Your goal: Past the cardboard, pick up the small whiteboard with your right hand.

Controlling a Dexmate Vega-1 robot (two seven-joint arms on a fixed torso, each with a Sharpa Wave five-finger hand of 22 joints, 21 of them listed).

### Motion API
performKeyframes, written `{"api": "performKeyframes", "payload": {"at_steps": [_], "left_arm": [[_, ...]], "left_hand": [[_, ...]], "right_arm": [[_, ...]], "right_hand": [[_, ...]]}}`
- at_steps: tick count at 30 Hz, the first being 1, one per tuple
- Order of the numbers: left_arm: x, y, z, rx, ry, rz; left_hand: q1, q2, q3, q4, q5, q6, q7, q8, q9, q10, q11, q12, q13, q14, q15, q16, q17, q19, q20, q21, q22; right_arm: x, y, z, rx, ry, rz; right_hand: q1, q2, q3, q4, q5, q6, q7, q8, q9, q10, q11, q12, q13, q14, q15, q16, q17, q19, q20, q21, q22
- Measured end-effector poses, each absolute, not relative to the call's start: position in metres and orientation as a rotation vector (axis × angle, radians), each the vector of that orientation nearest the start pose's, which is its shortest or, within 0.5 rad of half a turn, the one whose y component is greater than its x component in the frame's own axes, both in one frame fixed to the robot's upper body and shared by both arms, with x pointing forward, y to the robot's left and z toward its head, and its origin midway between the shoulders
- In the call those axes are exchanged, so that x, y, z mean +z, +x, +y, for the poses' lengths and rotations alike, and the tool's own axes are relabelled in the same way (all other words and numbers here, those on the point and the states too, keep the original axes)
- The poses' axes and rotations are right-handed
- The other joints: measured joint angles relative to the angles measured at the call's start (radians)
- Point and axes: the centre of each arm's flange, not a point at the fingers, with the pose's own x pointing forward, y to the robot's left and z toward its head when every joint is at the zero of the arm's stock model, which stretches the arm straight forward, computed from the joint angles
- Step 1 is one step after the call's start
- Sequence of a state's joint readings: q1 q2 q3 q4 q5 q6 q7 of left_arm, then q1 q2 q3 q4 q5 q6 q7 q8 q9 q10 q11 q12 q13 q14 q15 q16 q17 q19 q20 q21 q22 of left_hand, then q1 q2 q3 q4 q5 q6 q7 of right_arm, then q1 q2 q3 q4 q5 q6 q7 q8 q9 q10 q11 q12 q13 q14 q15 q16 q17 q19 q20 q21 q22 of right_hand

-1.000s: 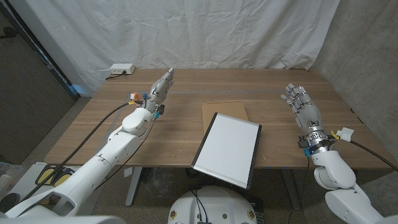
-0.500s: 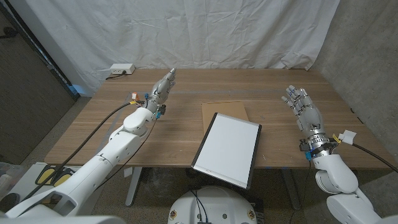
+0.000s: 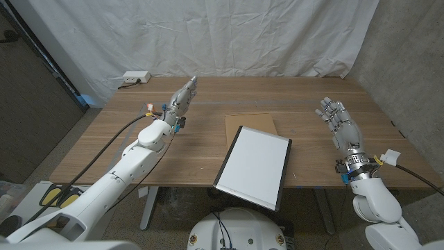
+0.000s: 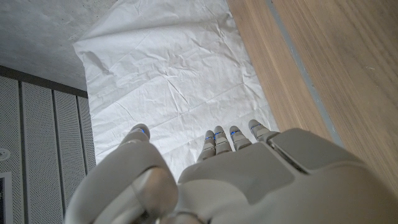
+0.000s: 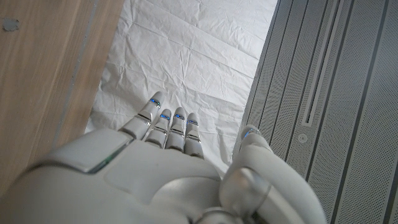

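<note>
From the head view, one small whiteboard (image 3: 253, 166) lies tilted at the near middle of the wooden table (image 3: 208, 149), its near end jutting past the table's front edge and its far end overlapping one sheet of cardboard (image 3: 250, 123); one white power strip (image 3: 134, 77) sits at the far left corner, and the two hands are well apart from the board, the left hand (image 3: 180, 101) with fingers straight and together, the right hand (image 3: 338, 121) with fingers extended and slightly apart, holding nothing. The left wrist view shows the left hand's fingers (image 4: 219, 141) extended side by side toward the white backdrop (image 4: 171, 68), thumb set apart. The right wrist view shows the right hand's fingers (image 5: 166, 124) likewise straight and close, thumb apart, empty.

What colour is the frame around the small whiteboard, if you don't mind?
Black, around the white face of the small whiteboard; clearest in the head view.
</note>
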State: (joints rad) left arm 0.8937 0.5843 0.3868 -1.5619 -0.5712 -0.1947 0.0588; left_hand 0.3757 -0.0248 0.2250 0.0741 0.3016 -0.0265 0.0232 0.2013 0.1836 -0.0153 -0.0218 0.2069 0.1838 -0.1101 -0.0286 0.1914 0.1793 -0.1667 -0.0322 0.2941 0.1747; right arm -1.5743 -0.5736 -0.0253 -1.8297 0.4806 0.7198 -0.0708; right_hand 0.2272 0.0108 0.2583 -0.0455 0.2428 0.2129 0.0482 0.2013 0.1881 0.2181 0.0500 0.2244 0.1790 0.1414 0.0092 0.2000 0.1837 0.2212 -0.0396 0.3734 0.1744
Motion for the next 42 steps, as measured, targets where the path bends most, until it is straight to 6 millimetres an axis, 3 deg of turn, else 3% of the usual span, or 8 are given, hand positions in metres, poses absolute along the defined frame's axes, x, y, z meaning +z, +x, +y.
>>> {"api": "performKeyframes", "payload": {"at_steps": [20, 42], "left_arm": [[0.007, 0.616, 0.252, -0.280, 0.075, -0.654], [0.012, 0.619, 0.253, -0.267, 0.072, -0.670]], "left_hand": [[0.004, 0.004, 0.000, 0.000, -0.007, 0.000, 0.000, 0.000, 0.000, 0.000, 0.000, 0.000, 0.000, 0.004, 0.004, 0.000, 0.000, 0.000, 0.000, -0.010, 0.000], [0.004, 0.004, 0.000, 0.000, -0.007, 0.000, 0.000, 0.000, 0.000, 0.002, -0.002, 0.000, 0.000, 0.004, 0.004, 0.000, 0.000, 0.004, -0.004, -0.013, 0.000]], "right_arm": [[-0.123, 0.421, -0.325, 0.106, 0.005, -0.958], [-0.119, 0.408, -0.324, 0.116, -0.023, -0.996]], "right_hand": [[0.004, 0.004, 0.000, -0.008, 0.000, 0.000, 0.000, 0.000, 0.000, 0.003, -0.004, 0.000, 0.000, 0.004, -0.004, 0.000, 0.000, 0.010, 0.004, -0.004, 0.000], [0.004, 0.004, 0.000, -0.008, -0.007, 0.011, 0.000, 0.000, 0.000, 0.011, -0.007, 0.000, 0.005, 0.014, -0.004, 0.000, 0.000, 0.017, -0.003, -0.008, 0.005]]}}
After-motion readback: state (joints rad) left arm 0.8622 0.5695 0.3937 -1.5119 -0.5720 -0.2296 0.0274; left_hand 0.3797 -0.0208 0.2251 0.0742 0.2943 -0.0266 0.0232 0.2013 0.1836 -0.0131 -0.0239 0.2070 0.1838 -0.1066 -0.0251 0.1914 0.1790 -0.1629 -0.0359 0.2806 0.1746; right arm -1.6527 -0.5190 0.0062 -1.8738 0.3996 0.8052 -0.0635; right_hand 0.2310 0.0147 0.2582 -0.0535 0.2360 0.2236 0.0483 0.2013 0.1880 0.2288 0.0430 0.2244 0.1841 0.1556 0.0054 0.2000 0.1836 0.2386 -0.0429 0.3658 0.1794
